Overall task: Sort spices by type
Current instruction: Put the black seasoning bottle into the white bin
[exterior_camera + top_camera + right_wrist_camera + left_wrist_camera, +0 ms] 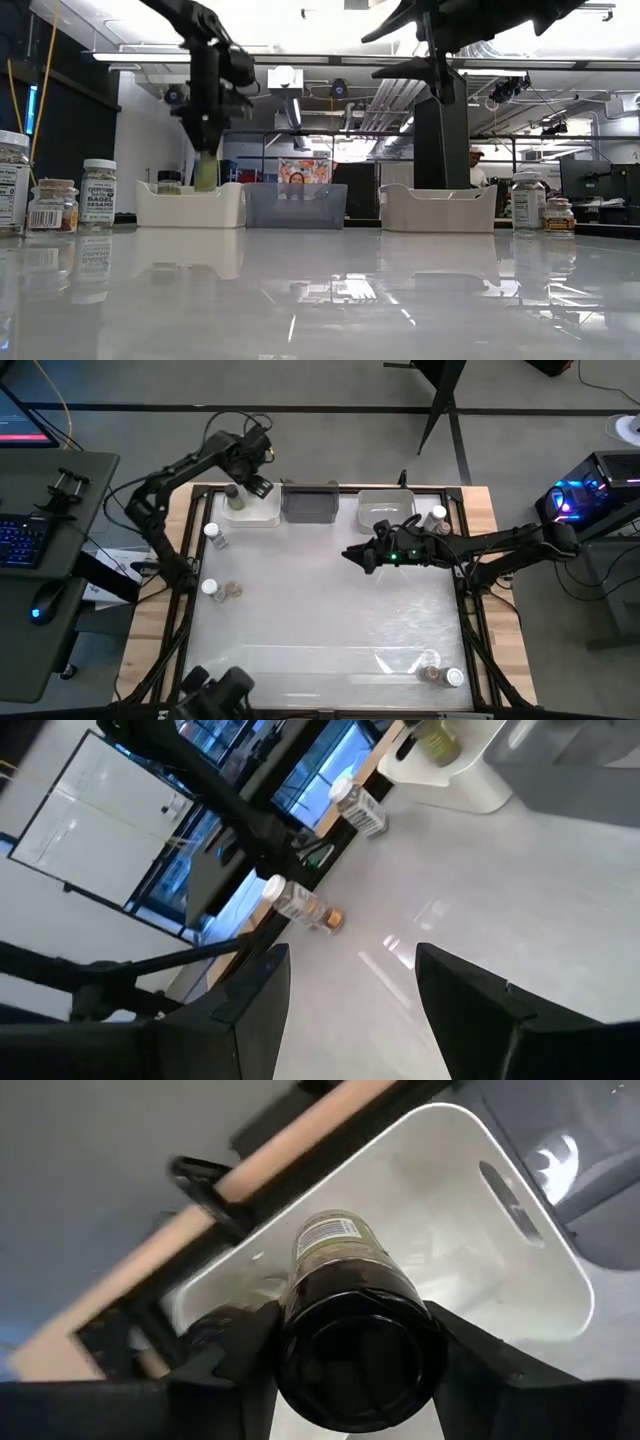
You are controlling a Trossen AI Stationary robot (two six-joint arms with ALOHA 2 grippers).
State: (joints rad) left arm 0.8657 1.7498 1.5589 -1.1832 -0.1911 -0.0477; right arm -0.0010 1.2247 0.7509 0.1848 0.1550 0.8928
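Table (330, 610): white, glossy
Far edge: white bin (252, 510), grey bin (310, 503), white bin (385, 506)
Left side: jars (212, 535)
Near right: jars (440, 674)

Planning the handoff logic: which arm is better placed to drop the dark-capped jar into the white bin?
Left. The left gripper is releasing the dark-capped jar, directly above the white bin. The right gripper hangs open and empty over mid-table.

Glossy white tabletop (330, 300) is mirroring the jars; the dark-capped jar (345, 1320) is looking glassy, paper-labelled; white bin (470, 1210) smooth plastic.
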